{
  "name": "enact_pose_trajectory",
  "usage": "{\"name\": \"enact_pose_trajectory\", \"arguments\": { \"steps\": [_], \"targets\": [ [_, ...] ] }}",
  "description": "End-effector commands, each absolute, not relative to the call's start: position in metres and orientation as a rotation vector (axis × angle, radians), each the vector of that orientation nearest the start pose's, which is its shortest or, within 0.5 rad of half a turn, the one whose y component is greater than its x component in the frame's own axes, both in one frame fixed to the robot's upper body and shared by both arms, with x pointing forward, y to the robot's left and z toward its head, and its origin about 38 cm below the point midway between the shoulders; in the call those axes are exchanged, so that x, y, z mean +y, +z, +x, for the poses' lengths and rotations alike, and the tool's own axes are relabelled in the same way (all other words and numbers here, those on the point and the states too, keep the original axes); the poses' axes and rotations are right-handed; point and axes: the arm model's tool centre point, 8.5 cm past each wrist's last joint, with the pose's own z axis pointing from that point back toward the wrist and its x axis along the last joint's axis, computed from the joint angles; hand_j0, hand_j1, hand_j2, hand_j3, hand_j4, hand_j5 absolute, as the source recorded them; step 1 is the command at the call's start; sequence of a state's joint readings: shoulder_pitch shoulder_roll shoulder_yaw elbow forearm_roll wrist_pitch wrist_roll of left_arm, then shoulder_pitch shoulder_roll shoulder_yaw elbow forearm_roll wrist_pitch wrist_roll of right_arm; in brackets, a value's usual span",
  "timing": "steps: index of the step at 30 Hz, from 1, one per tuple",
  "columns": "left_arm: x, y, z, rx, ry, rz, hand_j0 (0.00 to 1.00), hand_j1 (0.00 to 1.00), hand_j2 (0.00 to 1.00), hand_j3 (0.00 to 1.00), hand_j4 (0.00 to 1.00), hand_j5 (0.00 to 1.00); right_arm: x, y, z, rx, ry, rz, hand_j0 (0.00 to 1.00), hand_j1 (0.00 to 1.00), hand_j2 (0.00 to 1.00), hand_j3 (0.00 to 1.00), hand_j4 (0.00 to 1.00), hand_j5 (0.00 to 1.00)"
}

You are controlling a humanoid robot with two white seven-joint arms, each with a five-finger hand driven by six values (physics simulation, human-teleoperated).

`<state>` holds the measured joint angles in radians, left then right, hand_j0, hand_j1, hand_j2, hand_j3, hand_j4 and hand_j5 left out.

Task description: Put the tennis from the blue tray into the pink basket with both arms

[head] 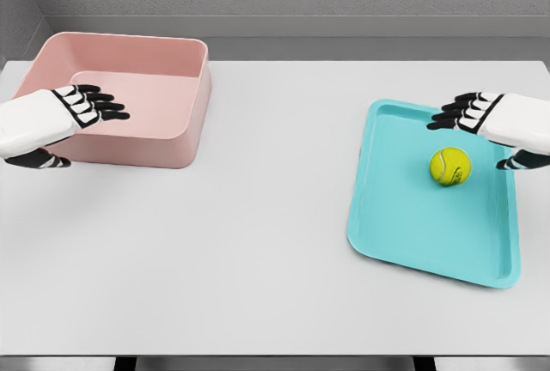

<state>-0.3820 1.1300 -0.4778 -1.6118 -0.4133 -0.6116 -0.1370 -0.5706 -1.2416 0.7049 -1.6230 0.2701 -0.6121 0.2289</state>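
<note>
A yellow tennis ball (450,167) lies on the blue tray (404,225) at the table's right side. My right hand (462,113) hovers over the tray's far right corner, just above and beyond the ball, fingers spread and holding nothing. The pink basket (163,143) stands at the far left of the table with nothing inside. My left hand (93,105) hangs over the basket's near left part, fingers stretched out and holding nothing.
The white table (258,251) spans the view, with a wide bare stretch between basket and tray. Grey walls rise behind the table's far edge.
</note>
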Motion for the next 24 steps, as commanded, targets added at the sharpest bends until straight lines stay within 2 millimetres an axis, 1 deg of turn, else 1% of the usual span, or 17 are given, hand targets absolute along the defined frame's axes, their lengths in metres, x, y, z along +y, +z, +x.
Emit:
{"name": "enact_pose_trajectory", "arguments": {
  "steps": [1,6,9,10,11,12,14,15,16,18,19,20,24],
  "targets": [
    [0.377,0.248,0.376,-1.551,-1.988,0.628,1.00,1.00,1.00,1.00,1.00,1.00,-0.381,0.261,0.374,-1.432,2.061,-0.509,1.00,1.00,1.00,1.00,1.00,1.00],
    [0.376,0.245,0.375,-1.551,-1.989,0.620,1.00,1.00,1.00,1.00,1.00,1.00,-0.380,0.254,0.372,-1.418,2.069,-0.488,1.00,1.00,1.00,1.00,1.00,1.00],
    [0.370,0.229,0.367,-1.523,-2.013,0.565,1.00,1.00,1.00,1.00,1.00,1.00,-0.380,0.254,0.373,-1.433,2.051,-0.487,1.00,1.00,1.00,1.00,1.00,1.00],
    [0.367,0.224,0.364,-1.516,-2.023,0.542,1.00,1.00,1.00,1.00,1.00,1.00,-0.385,0.251,0.377,-1.434,2.020,-0.488,1.00,1.00,1.00,1.00,1.00,1.00],
    [0.365,0.221,0.361,-1.511,-2.030,0.526,1.00,1.00,1.00,1.00,1.00,1.00,-0.390,0.246,0.381,-1.438,1.970,-0.472,1.00,1.00,1.00,1.00,1.00,1.00],
    [0.363,0.220,0.360,-1.513,-2.033,0.519,1.00,1.00,1.00,1.00,1.00,1.00,-0.388,0.237,0.381,-1.436,1.955,-0.439,1.00,1.00,1.00,1.00,1.00,1.00],
    [0.361,0.223,0.358,-1.518,-2.045,0.521,1.00,1.00,1.00,1.00,1.00,1.00,-0.392,0.230,0.384,-1.441,1.919,-0.435,1.00,1.00,1.00,1.00,1.00,1.00],
    [0.361,0.224,0.358,-1.519,-2.045,0.520,1.00,1.00,1.00,1.00,1.00,1.00,-0.397,0.223,0.388,-1.433,1.892,-0.438,1.00,1.00,1.00,1.00,1.00,1.00],
    [0.361,0.222,0.357,-1.517,-2.045,0.515,1.00,1.00,1.00,1.00,1.00,1.00,-0.397,0.216,0.393,-1.432,1.869,-0.434,1.00,1.00,1.00,1.00,1.00,1.00],
    [0.356,0.226,0.354,-1.530,-2.061,0.511,1.00,1.00,1.00,1.00,1.00,1.00,-0.399,0.206,0.398,-1.428,1.836,-0.428,1.00,1.00,1.00,1.00,1.00,1.00],
    [0.356,0.224,0.352,-1.526,-2.064,0.503,1.00,1.00,1.00,1.00,1.00,1.00,-0.401,0.199,0.400,-1.422,1.816,-0.423,1.00,1.00,1.00,1.00,1.00,1.00],
    [0.360,0.224,0.350,-1.508,-2.068,0.501,1.00,1.00,1.00,1.00,1.00,1.00,-0.400,0.194,0.403,-1.423,1.801,-0.417,1.00,1.00,1.00,1.00,1.00,1.00],
    [0.364,0.225,0.349,-1.500,-2.058,0.492,1.00,1.00,1.00,1.00,1.00,1.00,-0.398,0.185,0.401,-1.416,1.795,-0.396,1.00,1.00,1.00,1.00,1.00,1.00]
  ]
}}
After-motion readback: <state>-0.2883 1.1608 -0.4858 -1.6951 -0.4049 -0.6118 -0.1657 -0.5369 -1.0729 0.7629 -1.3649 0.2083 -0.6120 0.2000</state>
